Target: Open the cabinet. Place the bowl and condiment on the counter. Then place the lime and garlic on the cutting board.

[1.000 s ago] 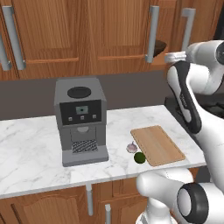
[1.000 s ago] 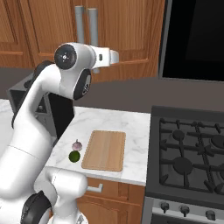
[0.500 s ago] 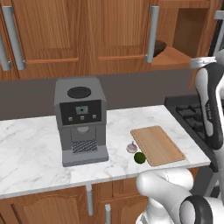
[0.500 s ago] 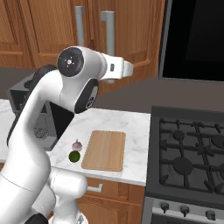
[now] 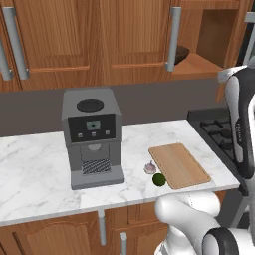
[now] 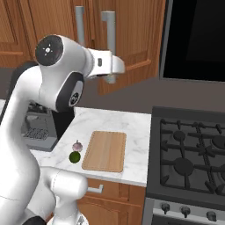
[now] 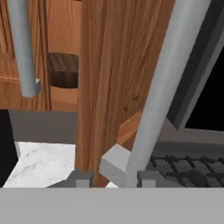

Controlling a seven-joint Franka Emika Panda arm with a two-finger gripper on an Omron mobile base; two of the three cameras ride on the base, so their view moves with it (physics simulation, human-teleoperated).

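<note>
The cabinet's right door (image 6: 132,48) stands swung out, edge-on in the hand view. My gripper (image 7: 116,178) is open at the lower end of its long grey handle (image 7: 162,87); in the right base view the gripper (image 6: 115,70) sits at the foot of that handle (image 6: 108,39). Inside, on the shelf (image 5: 206,64), the dark wooden bowl (image 5: 182,52) shows partly behind the door; the hand view also catches the bowl (image 7: 63,72). The condiment is hidden. On the counter (image 5: 35,164) lie the cutting board (image 5: 178,165), garlic (image 5: 149,168) and lime (image 5: 159,180), both just left of the board.
A grey coffee machine (image 5: 92,134) stands on the counter left of the board. The black gas hob (image 6: 193,154) adjoins the counter on the right, under a dark appliance (image 6: 197,39). The neighbouring cabinet door (image 5: 134,35) stays closed.
The right cabinet door has swung open, pulled by my gripper on its handle. More of the shelf inside has come into sight. The arm has swung right and toward me.
</note>
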